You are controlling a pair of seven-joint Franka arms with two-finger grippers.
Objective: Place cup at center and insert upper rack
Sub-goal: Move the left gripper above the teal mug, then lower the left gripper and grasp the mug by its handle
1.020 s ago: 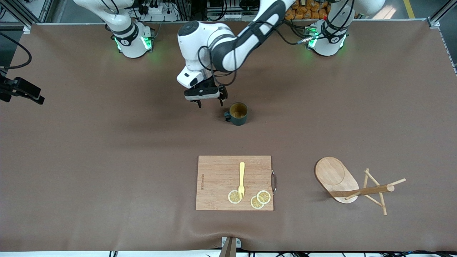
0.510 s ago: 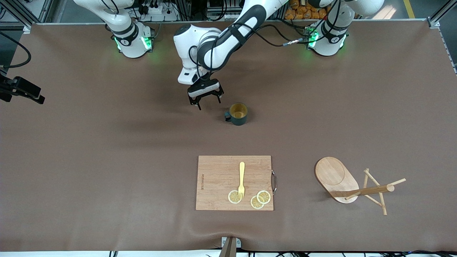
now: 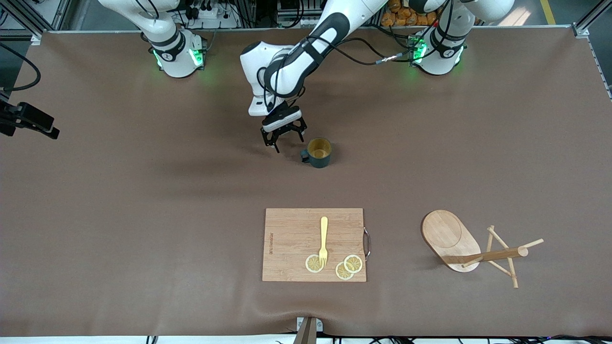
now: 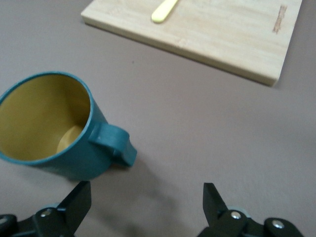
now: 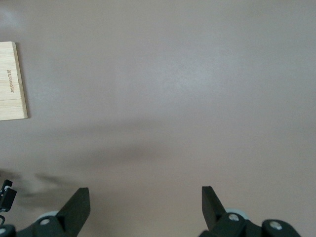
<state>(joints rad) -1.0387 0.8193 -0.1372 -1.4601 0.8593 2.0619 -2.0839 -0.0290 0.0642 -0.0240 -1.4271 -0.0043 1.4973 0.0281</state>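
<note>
The cup [image 3: 319, 152] is a dark teal mug with a mustard-yellow inside, standing upright mid-table, its handle [image 4: 116, 143] turned toward the right arm's end. My left gripper [image 3: 288, 143] hangs open just beside that handle, nothing between its fingers; in the left wrist view the cup [image 4: 49, 123] sits close ahead of the left gripper [image 4: 145, 190]. The upper rack [image 3: 478, 253], a light wooden mug tree, stands upright toward the left arm's end, nearer the front camera. My right gripper [image 5: 145, 195] is open over bare table and at the left edge of the front view.
A rectangular wooden cutting board [image 3: 287, 229] lies nearer the front camera than the cup, carrying a yellow fork [image 3: 323, 239] and three lemon slices [image 3: 344, 266]. One corner of the cutting board [image 5: 12, 81] shows in the right wrist view. Brown cloth covers the table [image 3: 143, 215].
The left arm has swung its wrist round and brought the open gripper lower and closer to the cup's handle. Cup, rack and board have not moved.
</note>
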